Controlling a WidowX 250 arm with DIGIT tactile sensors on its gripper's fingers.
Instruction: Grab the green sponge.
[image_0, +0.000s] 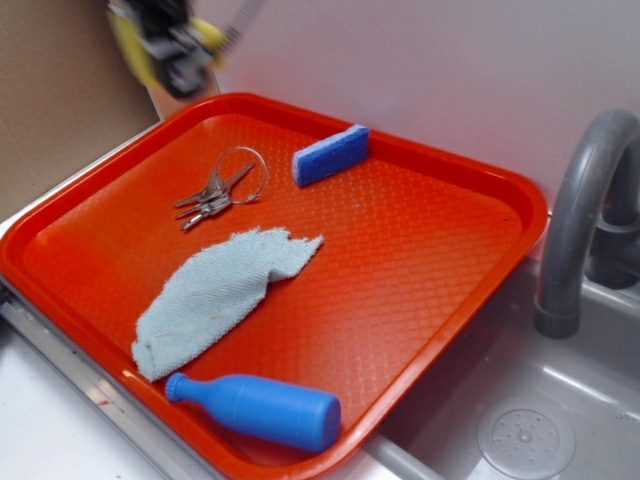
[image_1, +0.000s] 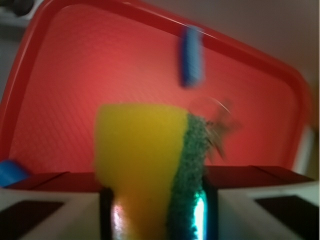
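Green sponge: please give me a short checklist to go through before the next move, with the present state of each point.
1. Green sponge sits between the claw fingers: ok.
2. Sponge lifted off the red tray: ok, it hangs high above it.
3. Grip firm: cannot tell, the wrist view is blurred.
4. Blue sponge left on the tray: ok.
5. Keys, cloth and blue bottle lie apart from the claw: ok.

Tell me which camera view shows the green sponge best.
The wrist view: the green sponge fills the lower middle of the frame, yellow foam and green scouring layer clear, held in the gripper. The exterior view shows only a blurred yellow sliver at the gripper, top left.
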